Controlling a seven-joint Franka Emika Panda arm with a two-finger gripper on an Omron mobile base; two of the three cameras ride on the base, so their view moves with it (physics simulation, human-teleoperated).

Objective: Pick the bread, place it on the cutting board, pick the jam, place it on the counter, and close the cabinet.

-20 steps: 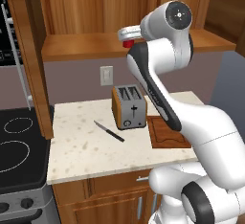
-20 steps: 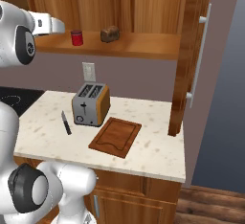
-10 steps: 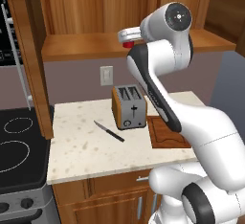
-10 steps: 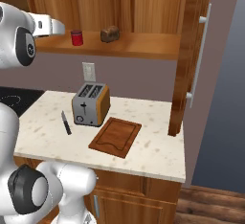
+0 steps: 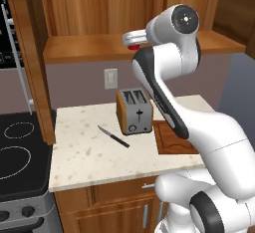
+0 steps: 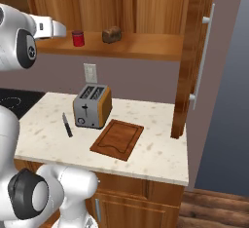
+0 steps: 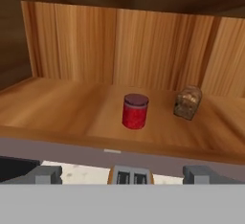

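The red jam (image 7: 135, 111) stands on the open cabinet's shelf (image 7: 57, 108), with the brown bread (image 7: 187, 102) a little to its right. My gripper (image 7: 124, 175) hangs open in front of the shelf edge, short of both, with nothing between its fingertips (image 7: 45, 174). From the right base, the jam (image 6: 78, 38) and bread (image 6: 112, 34) sit just right of my hand (image 6: 53, 28). The cutting board (image 6: 117, 138) lies bare on the counter (image 6: 155, 149) below. In the left base view the arm hides most of the jam (image 5: 132, 47) and part of the cutting board (image 5: 172, 138).
A toaster (image 6: 92, 106) stands left of the board, with a knife (image 6: 66, 124) further left. The cabinet's doors (image 6: 194, 51) (image 5: 25, 53) stand open at both sides, handles (image 6: 205, 51) outward. A black stovetop (image 5: 20, 152) adjoins the counter (image 5: 84, 152) on the left.
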